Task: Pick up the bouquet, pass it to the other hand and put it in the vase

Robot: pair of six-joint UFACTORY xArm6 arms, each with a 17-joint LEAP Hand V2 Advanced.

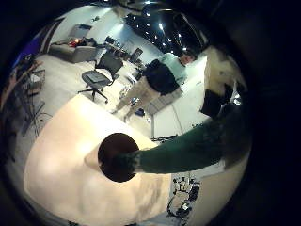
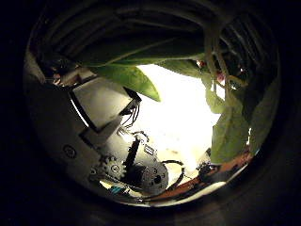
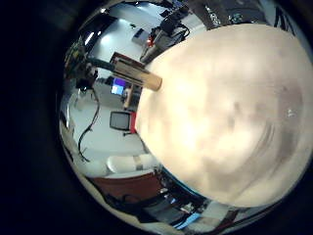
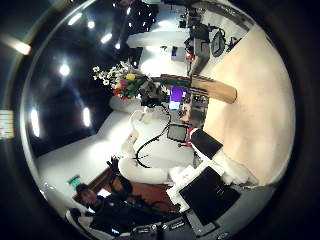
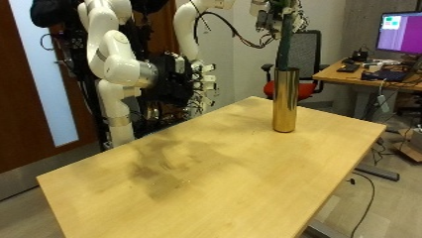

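Observation:
A tall gold vase (image 5: 283,99) stands upright near the far edge of the wooden table (image 5: 198,169). My left hand (image 5: 271,12) is high above it, shut on the bouquet (image 5: 283,45). The bouquet's dark green stem hangs straight down with its lower end at the vase's mouth. The left little finger side palm view looks down on the dark vase mouth (image 1: 118,155), with the green stem (image 1: 188,151) reaching to it. Green leaves (image 2: 132,80) show in the left thumb side palm view. My right hand (image 5: 187,81) is open and holds nothing, back from the table. The right thumb side palm view shows the vase (image 4: 215,90) and flowers (image 4: 125,80).
An office chair (image 5: 307,55) and a desk with a monitor (image 5: 400,35) stand behind the vase. The table's far corner (image 5: 382,124) is close to the vase.

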